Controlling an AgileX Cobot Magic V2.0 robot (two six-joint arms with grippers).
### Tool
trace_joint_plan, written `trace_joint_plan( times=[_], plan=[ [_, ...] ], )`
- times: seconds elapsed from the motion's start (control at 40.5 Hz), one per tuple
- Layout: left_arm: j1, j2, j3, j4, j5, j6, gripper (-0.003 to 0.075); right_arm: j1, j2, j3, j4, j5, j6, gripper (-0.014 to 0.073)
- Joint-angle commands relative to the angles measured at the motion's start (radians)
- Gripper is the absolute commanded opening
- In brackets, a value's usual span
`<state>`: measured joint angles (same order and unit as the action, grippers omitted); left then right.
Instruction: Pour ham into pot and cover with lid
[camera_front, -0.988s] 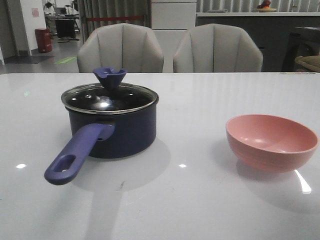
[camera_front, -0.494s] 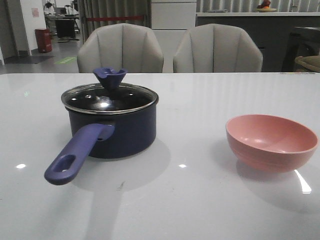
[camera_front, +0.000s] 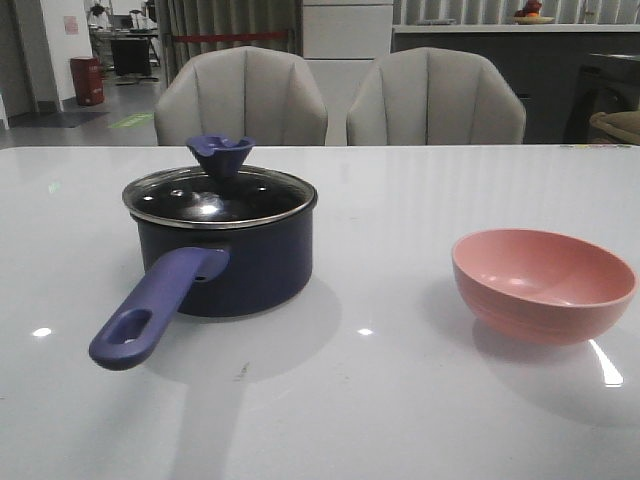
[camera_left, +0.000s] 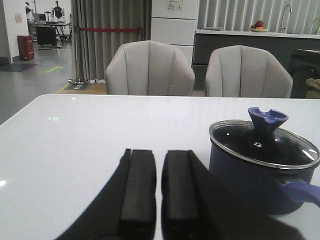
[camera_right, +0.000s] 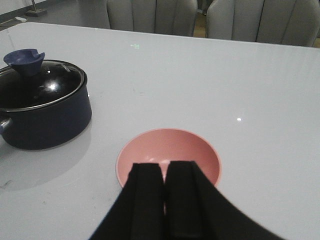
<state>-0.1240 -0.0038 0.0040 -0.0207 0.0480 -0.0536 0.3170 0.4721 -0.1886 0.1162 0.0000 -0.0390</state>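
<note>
The lid (camera_front: 219, 193) sits on the pot (camera_front: 226, 257), and the pink bowl (camera_front: 543, 283) looks bare of ham, so the work reads as done or nearly so; the ham cannot be seen, presumably under the glass. The left gripper (camera_left: 159, 186) holds nothing, fingers nearly together, with the pot ahead and to its right; the right gripper (camera_right: 164, 200), likewise narrow and unladen, is held back short of the bowl. The best course is to keep both arms clear.

— How's the light on your end?
— Bright and whitish. I get small white glints on the glossy table (camera_front: 400, 400) and lid (camera_front: 219, 194).
— Shadows?
— Soft ones beside the pot (camera_front: 240, 265) and bowl (camera_front: 543, 284). My wrist views blur slightly.
</note>
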Motion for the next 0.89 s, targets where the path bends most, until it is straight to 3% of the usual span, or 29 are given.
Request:
trace_joint_plan(
  times=[0.0,0.148,0.321,0.519,0.667,0.865],
  plan=[
    [0.003,-0.018,0.021,0.001,-0.081,-0.014,0.0132,-0.004,-0.002,-0.027,-0.015,-0.087,-0.045,0.0155],
    [0.003,-0.018,0.021,0.001,-0.081,-0.014,0.0132,-0.034,-0.12,-0.026,-0.039,-0.008,-0.07,0.0155],
    [0.003,-0.018,0.021,0.001,-0.081,-0.014,0.0132,-0.147,-0.285,-0.008,-0.116,0.123,-0.07,0.0155],
    [0.003,-0.018,0.021,0.001,-0.081,-0.014,0.0132,-0.235,-0.453,0.133,-0.125,0.044,-0.065,0.0155],
    [0.003,-0.018,0.021,0.001,-0.081,-0.014,0.0132,-0.22,-0.501,0.211,-0.108,-0.043,-0.057,0.0155],
    [0.003,-0.018,0.021,0.001,-0.081,-0.014,0.0132,-0.192,-0.503,0.21,-0.09,-0.055,-0.057,0.0155]
  ],
)
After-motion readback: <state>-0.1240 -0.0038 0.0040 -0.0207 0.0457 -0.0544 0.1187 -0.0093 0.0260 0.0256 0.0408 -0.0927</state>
